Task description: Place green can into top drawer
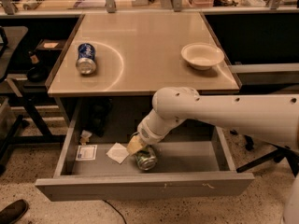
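The top drawer (145, 186) stands pulled out below the beige desk top. The green can (146, 159) lies on the drawer floor near the middle, silver end toward the camera. My gripper (136, 146) is reached down into the drawer, right against the can's upper left side. The white arm comes in from the right and hides part of the can and the drawer's back.
A blue can (87, 59) lies on its side on the desk top at left. A white bowl (202, 55) sits at right. In the drawer lie a white paper scrap (117, 152), a small card (86, 152) and a small object (85, 136). A shoe (13, 212) shows bottom left.
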Robot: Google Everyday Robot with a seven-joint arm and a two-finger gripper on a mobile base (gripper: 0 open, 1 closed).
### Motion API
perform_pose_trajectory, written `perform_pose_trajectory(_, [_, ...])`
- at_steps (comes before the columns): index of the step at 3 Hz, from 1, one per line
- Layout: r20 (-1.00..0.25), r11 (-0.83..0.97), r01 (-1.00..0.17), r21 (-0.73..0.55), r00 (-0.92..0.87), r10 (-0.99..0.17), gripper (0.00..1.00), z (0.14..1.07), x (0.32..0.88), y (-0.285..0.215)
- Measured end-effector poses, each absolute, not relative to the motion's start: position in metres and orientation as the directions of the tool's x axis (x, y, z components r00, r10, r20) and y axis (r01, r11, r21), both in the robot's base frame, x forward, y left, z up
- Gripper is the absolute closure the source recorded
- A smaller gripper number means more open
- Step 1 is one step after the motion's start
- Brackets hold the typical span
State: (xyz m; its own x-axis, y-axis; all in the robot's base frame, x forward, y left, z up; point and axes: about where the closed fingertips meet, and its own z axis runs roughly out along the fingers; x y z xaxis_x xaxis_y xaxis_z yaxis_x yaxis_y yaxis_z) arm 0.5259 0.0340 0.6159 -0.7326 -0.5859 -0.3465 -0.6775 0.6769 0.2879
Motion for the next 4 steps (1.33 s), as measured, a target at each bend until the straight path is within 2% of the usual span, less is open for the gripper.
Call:
perform_pose_trajectory(3, [-0.346, 0.677, -0.678, 0.288, -0.733, -0.586, 0.12, 0.6159, 0.5259, 0.034])
perform_pose_trajectory(4, [-0.346, 0.677, -0.678, 0.288, -0.733, -0.586, 0.0, 0.6159, 0.5258, 0.034])
